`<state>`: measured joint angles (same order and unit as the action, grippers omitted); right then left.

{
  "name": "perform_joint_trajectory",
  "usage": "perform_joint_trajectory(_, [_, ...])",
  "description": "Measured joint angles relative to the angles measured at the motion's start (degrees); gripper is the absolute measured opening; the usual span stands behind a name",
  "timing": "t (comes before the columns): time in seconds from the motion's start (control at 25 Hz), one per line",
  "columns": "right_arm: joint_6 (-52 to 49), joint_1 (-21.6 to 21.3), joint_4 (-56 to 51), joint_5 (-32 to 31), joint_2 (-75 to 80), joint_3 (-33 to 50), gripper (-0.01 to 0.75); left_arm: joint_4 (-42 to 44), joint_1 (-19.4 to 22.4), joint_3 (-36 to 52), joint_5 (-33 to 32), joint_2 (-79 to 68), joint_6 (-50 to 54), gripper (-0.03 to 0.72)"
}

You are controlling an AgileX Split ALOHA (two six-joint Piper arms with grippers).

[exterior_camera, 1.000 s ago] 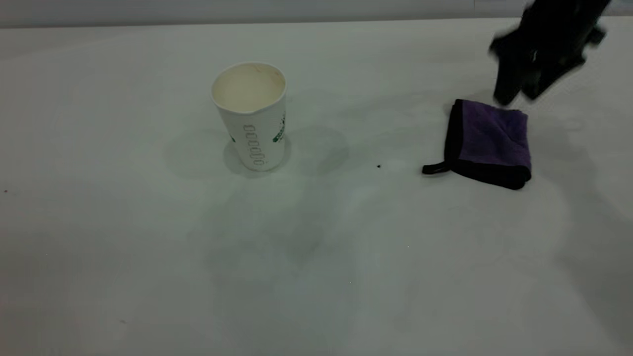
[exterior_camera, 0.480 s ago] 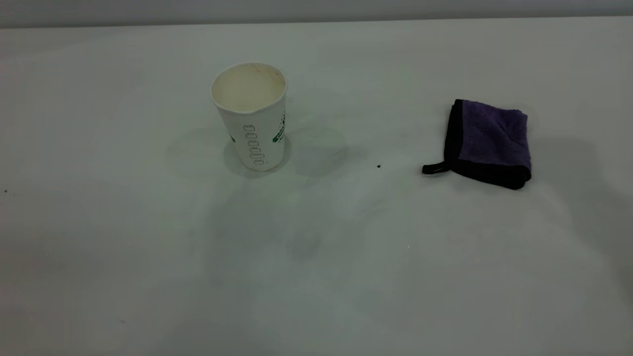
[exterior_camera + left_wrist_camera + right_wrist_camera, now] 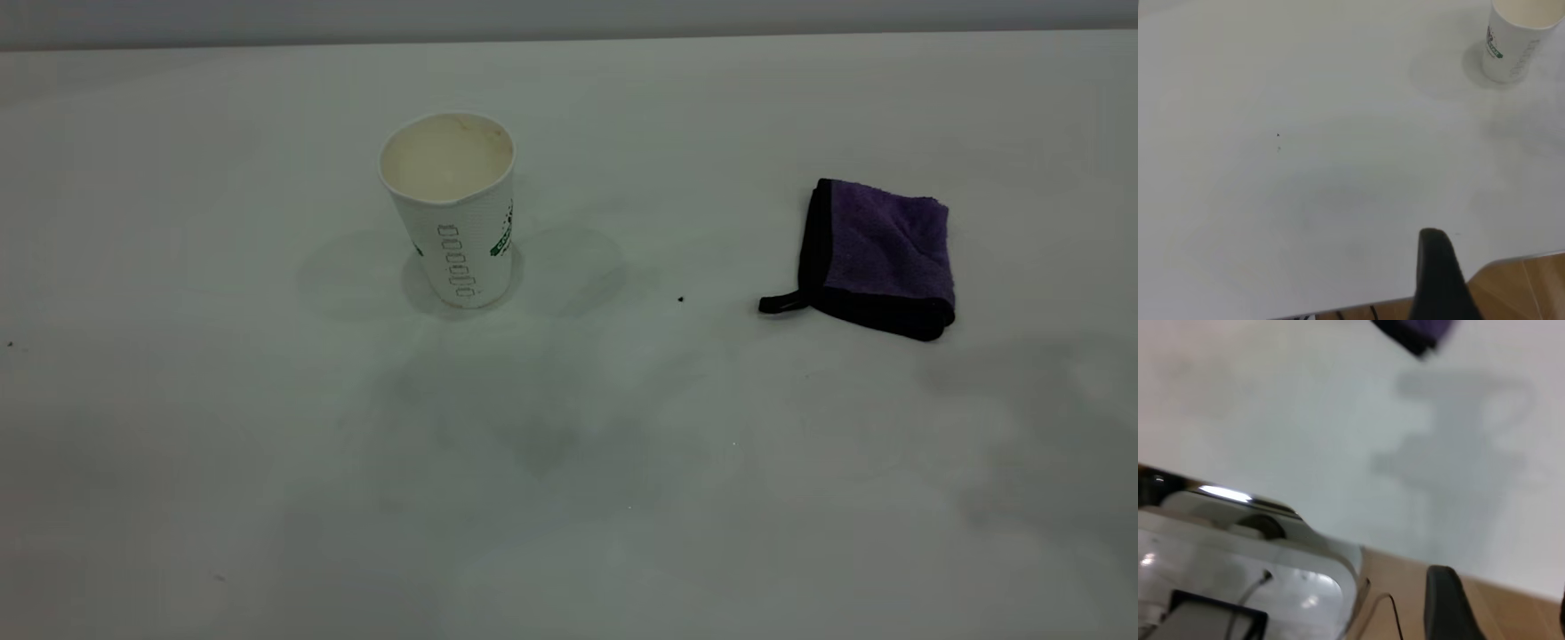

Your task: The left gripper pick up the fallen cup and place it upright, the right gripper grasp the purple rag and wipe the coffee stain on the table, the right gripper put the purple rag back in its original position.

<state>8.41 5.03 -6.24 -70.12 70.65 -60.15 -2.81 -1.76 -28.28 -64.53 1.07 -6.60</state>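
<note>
The white cup (image 3: pixel 451 206) with green lettering stands upright on the table (image 3: pixel 569 498), left of the middle, mouth up; it also shows in the left wrist view (image 3: pixel 1515 39). The purple rag (image 3: pixel 880 256) lies folded at the right with its black loop tab pointing left; a corner of it shows in the right wrist view (image 3: pixel 1415 332). No brown coffee stain shows. Neither gripper is in the exterior view. My left gripper shows only as one black finger (image 3: pixel 1439 273) over the table's edge, far from the cup. My right gripper (image 3: pixel 1501 613) is open and empty, off the table's edge.
A tiny dark speck (image 3: pixel 681 299) lies between cup and rag. Wooden floor (image 3: pixel 1525 287) shows past the table's edge. A shiny white-grey rounded housing (image 3: pixel 1238 547) stands beside the edge in the right wrist view.
The right gripper, above the rag's far side one second ago, has drawn back out of the exterior view. Its shadow has slid to the front right. Cup and rag have not moved.
</note>
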Motion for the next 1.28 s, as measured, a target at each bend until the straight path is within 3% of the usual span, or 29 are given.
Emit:
perform_joint_trajectory(0.48, [-5.14, 0.00, 3.99, 2.49, -30.86, 30.79, 0.438, 0.00, 0.00, 0.00, 0.00, 0.00, 0.00, 0.523])
perform_joint_trajectory(0.6, [-5.24, 0.00, 4.13, 5.80, -38.83, 32.77, 0.438, -0.05, 0.00, 0.00, 0.00, 0.00, 0.00, 0.523])
perform_joint_trajectory(0.88, [-6.56, 0.00, 5.06, 5.87, -52.30, 33.30, 0.438, -0.05, 0.00, 0.00, 0.00, 0.00, 0.00, 0.523])
perform_joint_trajectory(1.12, [-6.68, -4.49, 4.48, 5.66, -62.18, 33.30, 0.438, -0.05, 0.00, 0.00, 0.00, 0.00, 0.00, 0.523])
perform_joint_trajectory(1.28, [-6.72, -4.64, 4.22, 5.41, -68.85, 33.30, 0.438, -0.05, 0.00, 0.00, 0.00, 0.00, 0.00, 0.523])
